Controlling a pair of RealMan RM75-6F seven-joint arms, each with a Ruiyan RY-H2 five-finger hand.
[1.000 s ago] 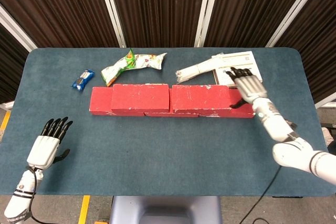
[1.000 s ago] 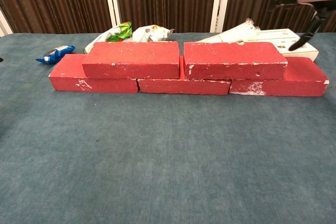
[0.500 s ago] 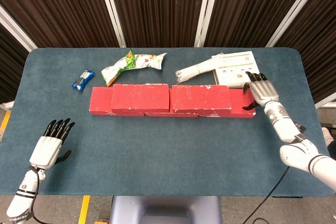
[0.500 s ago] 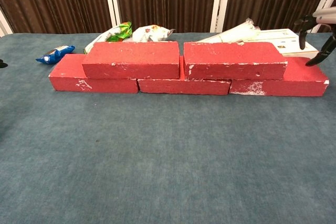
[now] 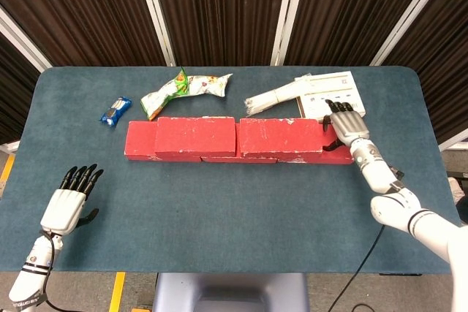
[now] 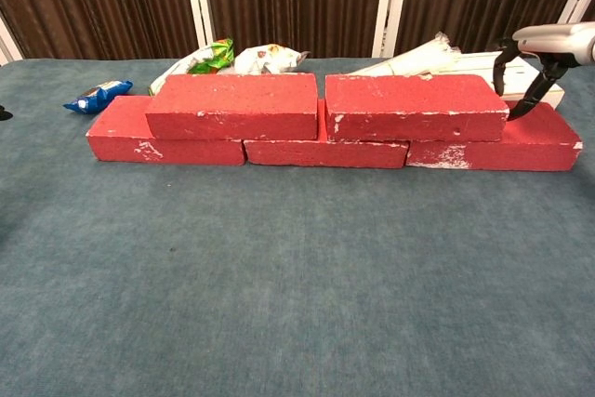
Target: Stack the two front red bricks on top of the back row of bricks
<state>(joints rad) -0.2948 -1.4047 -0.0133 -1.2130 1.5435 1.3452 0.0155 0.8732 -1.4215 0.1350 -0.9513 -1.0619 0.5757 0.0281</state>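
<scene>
Two chipped red rectangular bricks, the left upper brick (image 6: 232, 105) and the right upper brick (image 6: 414, 106), lie end to end on top of a lower row of three red bricks (image 6: 325, 152) across the middle of the blue-carpeted table (image 6: 297, 285). Each upper brick spans a joint in the row beneath, staggered as masonry is laid, which keeps them seated flat. Judged from this, the stacking looks complete or nearly so.

The right robot hand (image 5: 346, 125) sits at the right end of the wall, centre right of the head view, over the exposed end of the lowest right brick (image 6: 530, 141). Its dark fingers (image 6: 521, 99) curl downward just beside the end face of the right upper brick. It holds nothing; whether a fingertip touches the brick cannot be told. The position suggests squaring up or simply letting go of that brick.

The left robot hand (image 5: 67, 202) rests low at the lower left of the head view, well apart from the bricks, fingers extended and slightly spread, empty.

Behind the wall lie a small blue snack packet (image 5: 115, 111), a green and white crinkled bag (image 5: 175, 93) and a white box with a rolled white wrapper (image 5: 322, 93).
</scene>
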